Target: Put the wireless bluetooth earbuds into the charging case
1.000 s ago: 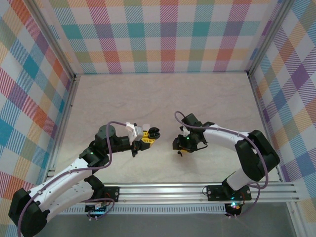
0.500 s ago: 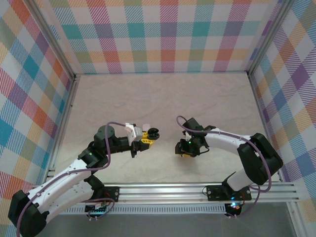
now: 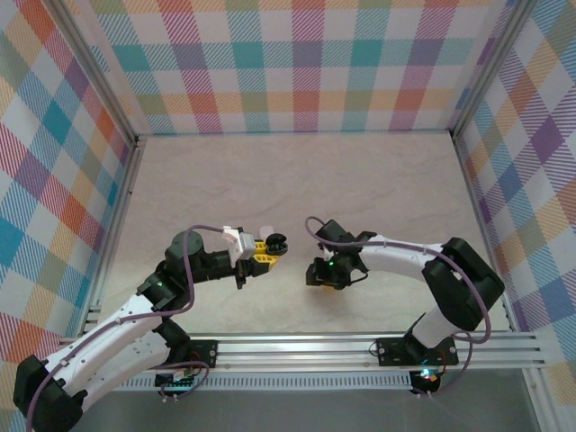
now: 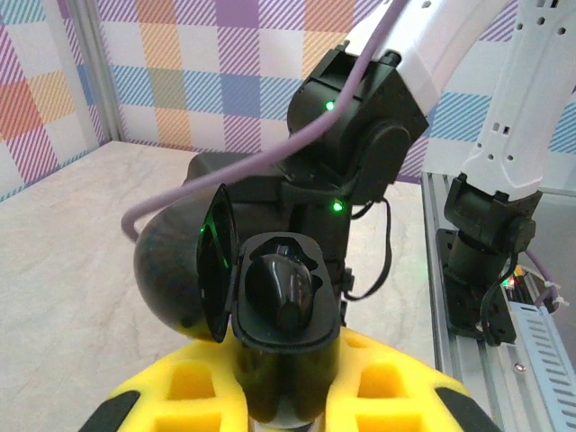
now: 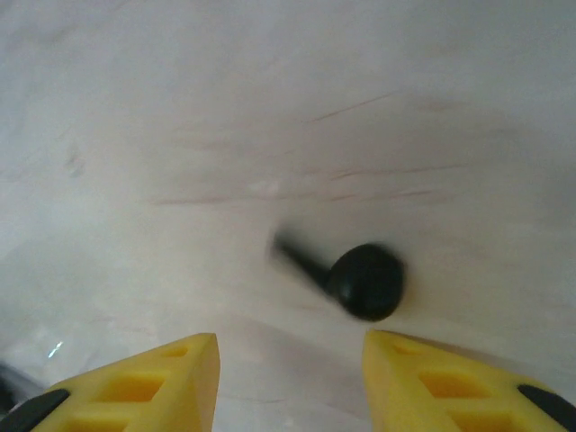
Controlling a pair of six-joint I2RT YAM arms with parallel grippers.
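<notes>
Arms meet near the middle of the table (image 3: 270,180) in the overhead view. The left gripper (image 3: 268,252) is closed around a small black charging case (image 3: 279,241). At its 3 o'clock, near but apart, the right gripper (image 3: 319,274) points down at the tabletop.

From the left wrist, the case stands upright between the yellow fingers (image 4: 387,387) with its lid (image 4: 214,261) swung open to 9 o'clock. A dark rounded shape sits in the well, possibly an earbud already seated; the dim picture does not settle it.

From the right wrist, a black earbud (image 5: 364,281) lies on the table with its stem pointing to 10 o'clock. It is just beyond the fingertips (image 5: 180,369), which stand partly open and hold nothing.

The earbud looks tiny, light, hard and glossy, so it will likely skid or roll if nudged. A gentle pinch across the round head seems best, leaving the stem free to drop into the case.
</notes>
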